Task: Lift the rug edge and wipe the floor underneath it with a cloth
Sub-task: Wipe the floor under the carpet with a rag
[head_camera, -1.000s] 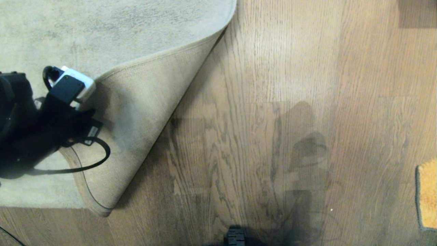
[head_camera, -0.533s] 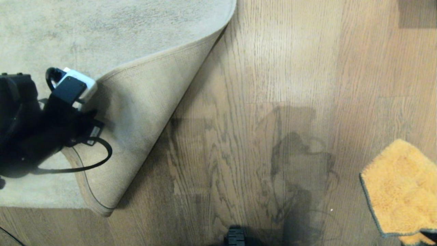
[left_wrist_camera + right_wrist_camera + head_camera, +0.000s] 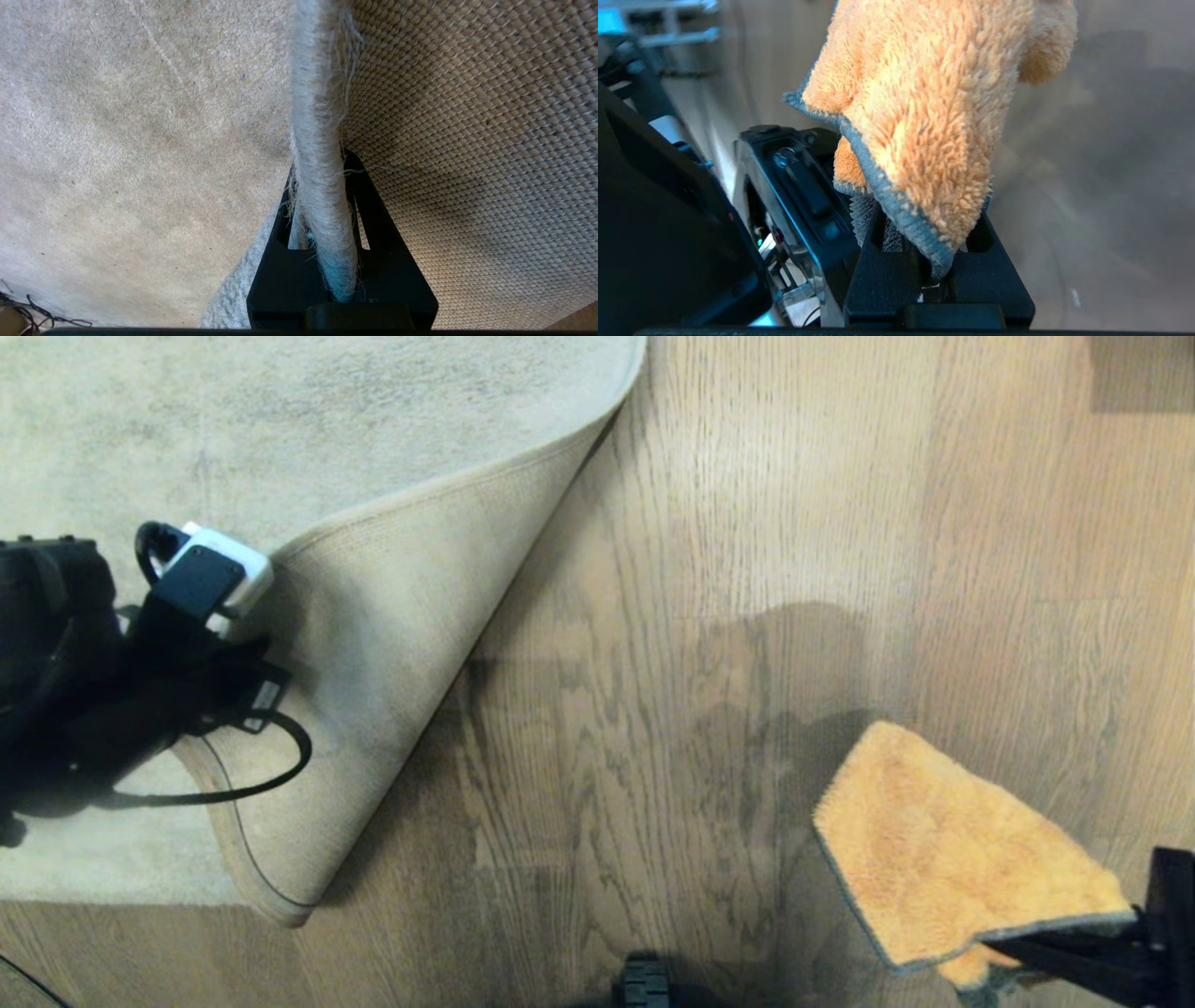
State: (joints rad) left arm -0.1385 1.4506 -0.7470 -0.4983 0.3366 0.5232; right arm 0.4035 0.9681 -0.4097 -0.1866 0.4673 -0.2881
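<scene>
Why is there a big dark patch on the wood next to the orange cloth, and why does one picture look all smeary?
Head view: the dark patch is a shadow on the floor, beside the cloth. Right wrist view: the floor behind the cloth is smeared and out of focus. Left wrist view: the rug edge looks sharp.

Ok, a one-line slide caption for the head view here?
Left hand holds the rug corner folded back; right hand carries the orange cloth above bare floor.
</scene>
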